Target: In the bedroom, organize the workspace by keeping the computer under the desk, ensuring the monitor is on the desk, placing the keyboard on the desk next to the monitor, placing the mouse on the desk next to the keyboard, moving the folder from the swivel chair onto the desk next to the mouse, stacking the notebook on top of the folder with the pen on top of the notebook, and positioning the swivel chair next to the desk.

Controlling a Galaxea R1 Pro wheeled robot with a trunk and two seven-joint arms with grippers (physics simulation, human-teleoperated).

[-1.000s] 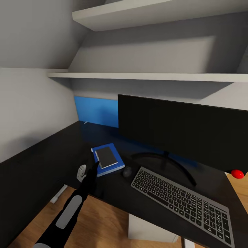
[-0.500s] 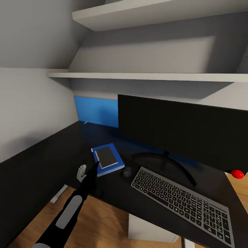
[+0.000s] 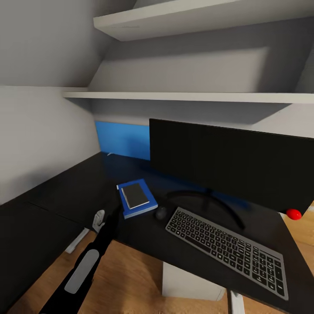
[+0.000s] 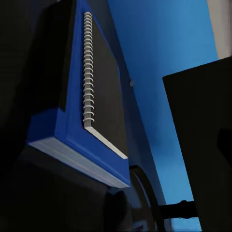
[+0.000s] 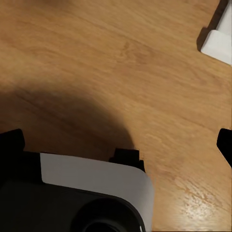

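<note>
Left tool (image 3: pixel 117 212) now short of blue folder (image 3: pixel 138 201) w/ notebook (image 3: pixel 134 196) atop — tool state unclear.

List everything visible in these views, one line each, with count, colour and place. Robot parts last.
monitor: 1, black, on the desk behind the keyboard
keyboard: 1, grey with dark keys, on the desk in front of the monitor
mouse: 1, dark, on the desk between folder and keyboard
folder: 1, blue, flat on the desk
notebook: 1, dark, spiral-bound, on top of the folder
desk: 1, black
shelves: 2, white, on the wall above the desk
red object: 1, at the monitor's lower right corner
floor: wooden
left arm: 1, black and grey, reaching toward the folder
</note>
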